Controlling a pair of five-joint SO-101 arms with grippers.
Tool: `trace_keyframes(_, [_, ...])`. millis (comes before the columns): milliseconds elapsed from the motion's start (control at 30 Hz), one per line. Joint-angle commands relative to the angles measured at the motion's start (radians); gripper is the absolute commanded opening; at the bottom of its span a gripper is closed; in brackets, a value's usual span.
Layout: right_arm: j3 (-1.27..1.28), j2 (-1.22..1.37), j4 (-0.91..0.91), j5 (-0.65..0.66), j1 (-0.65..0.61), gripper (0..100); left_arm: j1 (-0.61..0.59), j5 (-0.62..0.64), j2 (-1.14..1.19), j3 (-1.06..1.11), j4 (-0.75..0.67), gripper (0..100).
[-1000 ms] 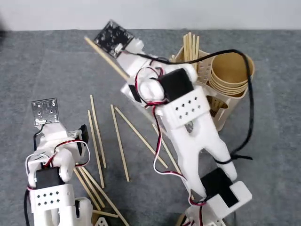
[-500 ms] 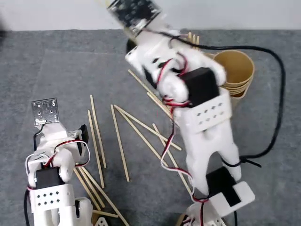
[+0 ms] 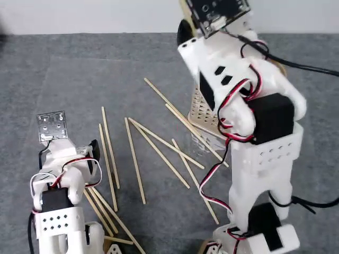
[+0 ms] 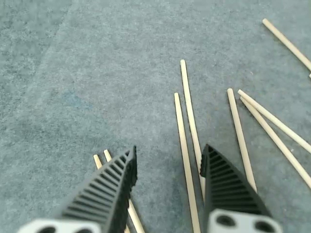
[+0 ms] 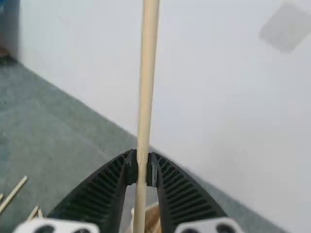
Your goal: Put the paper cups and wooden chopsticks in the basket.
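My right gripper (image 5: pixel 141 162) is shut on a wooden chopstick (image 5: pixel 148 73) that stands upright against the white wall behind. In the high view the right arm (image 3: pixel 238 79) is raised over the white perforated basket (image 3: pixel 204 114) and hides most of it, cups included. Several loose chopsticks (image 3: pixel 135 159) lie scattered on the grey mat left of the basket. My left gripper (image 4: pixel 167 155) hangs open low over the mat at the front left, with two parallel chopsticks (image 4: pixel 191 111) running between its fingers (image 4: pixel 114 182).
A long chopstick (image 3: pixel 169 106) lies at a slant against the basket's foot. More sticks (image 3: pixel 103 209) are bunched beside the left arm's base (image 3: pixel 55 222). The grey mat (image 3: pixel 79 74) stretches bare at the back left, up to the white wall.
The right arm has lifted and swung rightward with its chopstick, from left of the basket to above it, now covering the cups. The left arm has not moved.
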Motion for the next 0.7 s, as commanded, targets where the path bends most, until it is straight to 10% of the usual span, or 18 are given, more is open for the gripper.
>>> trace_keyframes(0, [0.055, -0.036, -0.005, -0.012, 0.068, 0.9, 0.002, 0.009, -0.014, -0.008, -0.028, 21])
trace_keyframes(667, [0.899, -0.367, -0.728, -0.040, 0.150, 0.9, 0.003, 0.009, -0.012, -0.007, -0.029, 21])
